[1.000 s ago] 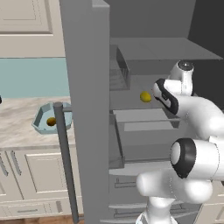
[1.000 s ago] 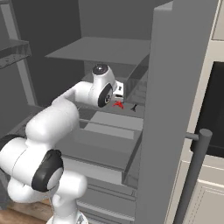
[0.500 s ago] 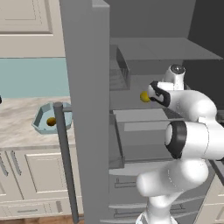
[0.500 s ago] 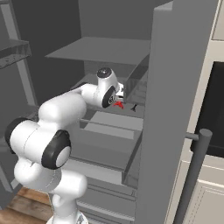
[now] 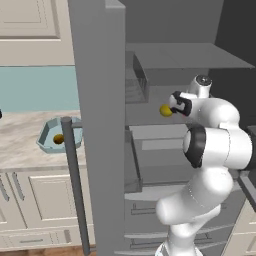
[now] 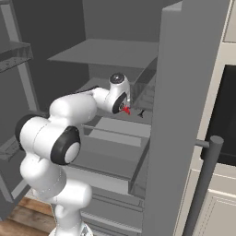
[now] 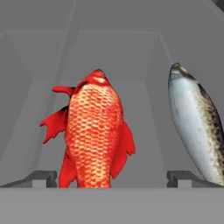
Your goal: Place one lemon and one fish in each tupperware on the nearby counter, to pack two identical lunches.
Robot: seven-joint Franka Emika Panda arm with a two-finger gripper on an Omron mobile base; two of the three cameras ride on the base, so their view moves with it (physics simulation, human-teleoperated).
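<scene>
Fingertips of my gripper [image 7: 111, 177] stand at the bottom of the hand view, spread as wide as they go and holding nothing, one to each side of the red fish [image 7: 92, 131] that lies right in front of them on the fridge shelf [image 7: 35, 109]. The fish sits between the open jaws but I see no contact yet, so I judge this to be the approach for a pick, not a grip. Just to its right lies a second fish [image 7: 197, 122], silvery with a dark speckled back, apart from the red one. In the right base view my gripper [image 6: 124, 109] is reaching into the fridge with the red fish [image 6: 126, 110] at its tips. From the left base view a lemon [image 5: 165, 110] rests on the same shelf just beside my hand. Farther off, past the open fridge door [image 5: 100, 125], the counter [image 5: 20, 145] carries the blue-grey tupperware [image 5: 50, 136] with one lemon [image 5: 58, 139] already inside it; I see no fish in it. The second tupperware I cannot find from here. As far as I can judge, one lemon of the first lunch is packed, and both fish, the shelf lemon and the whole second container are left. Next comes closing squarely on the slim fish without nudging its neighbour.
</scene>
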